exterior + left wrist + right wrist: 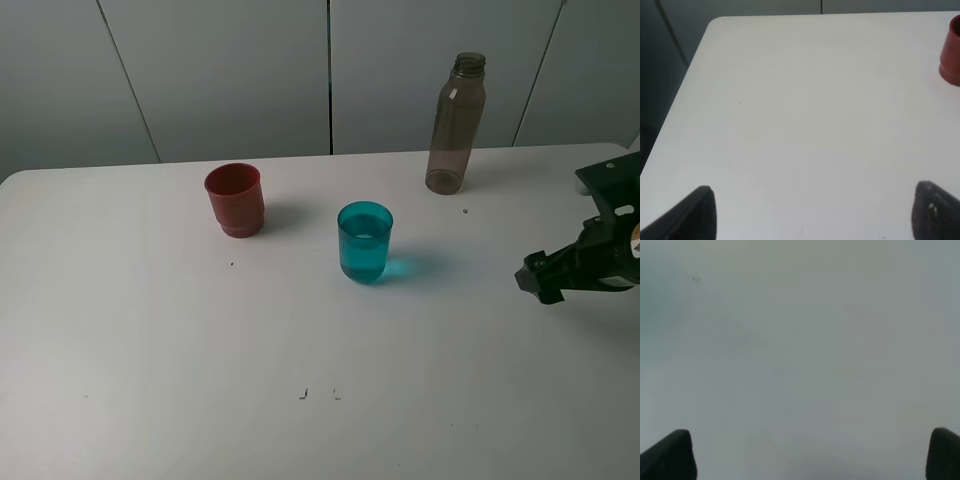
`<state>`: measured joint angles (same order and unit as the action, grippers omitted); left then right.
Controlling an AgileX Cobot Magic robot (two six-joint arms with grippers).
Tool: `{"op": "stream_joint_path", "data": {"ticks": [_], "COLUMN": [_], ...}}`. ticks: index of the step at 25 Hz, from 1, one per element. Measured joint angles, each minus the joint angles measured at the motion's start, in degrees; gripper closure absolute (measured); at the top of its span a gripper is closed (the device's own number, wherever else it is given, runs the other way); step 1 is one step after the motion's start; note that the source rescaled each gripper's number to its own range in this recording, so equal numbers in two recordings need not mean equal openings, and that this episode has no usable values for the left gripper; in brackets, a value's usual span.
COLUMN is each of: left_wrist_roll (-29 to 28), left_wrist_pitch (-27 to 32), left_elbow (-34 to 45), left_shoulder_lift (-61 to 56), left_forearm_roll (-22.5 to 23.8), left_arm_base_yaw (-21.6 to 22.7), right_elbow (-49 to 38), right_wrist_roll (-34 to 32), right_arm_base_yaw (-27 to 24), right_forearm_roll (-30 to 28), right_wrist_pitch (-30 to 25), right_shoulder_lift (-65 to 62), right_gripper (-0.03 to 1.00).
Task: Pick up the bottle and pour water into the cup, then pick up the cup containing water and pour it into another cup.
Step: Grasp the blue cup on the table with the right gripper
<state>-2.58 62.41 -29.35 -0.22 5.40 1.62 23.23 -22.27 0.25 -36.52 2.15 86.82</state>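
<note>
The bottle (457, 125) stood upright at the back of the table (150, 350), and the blue cup (365, 243) in the middle held water. Pouring it into the red cup (235, 200) was not yet done. The left gripper (815, 200) and right gripper (811, 440) were empty, fingers apart.

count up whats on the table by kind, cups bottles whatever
cups: 2 (red cup, teal cup)
bottles: 1 (grey-brown bottle)
total: 3
</note>
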Motion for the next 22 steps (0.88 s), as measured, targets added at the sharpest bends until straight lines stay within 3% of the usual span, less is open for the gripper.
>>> {"op": "stream_joint_path", "data": {"ticks": [8, 13, 22], "left_wrist_roll": [0.0, 0.0, 0.0], "left_wrist_pitch": [0.0, 0.0, 0.0], "left_elbow": [0.0, 0.0, 0.0], "left_shoulder_lift": [0.0, 0.0, 0.0], "left_forearm_roll": [0.0, 0.0, 0.0], "left_arm_base_yaw": [0.0, 0.0, 0.0], "right_elbow": [-4.9, -6.7, -8.5], "right_wrist_roll": [-1.0, -1.0, -0.7], "right_arm_base_yaw": [5.5, 10.3, 14.0], "right_forearm_roll": [0.0, 4.5, 4.4], "right_wrist_pitch": [-1.3, -2.2, 5.9], "right_shoulder_lift": [-10.8, -14.1, -14.4], "right_gripper": [-0.03, -0.03, -0.03]}}
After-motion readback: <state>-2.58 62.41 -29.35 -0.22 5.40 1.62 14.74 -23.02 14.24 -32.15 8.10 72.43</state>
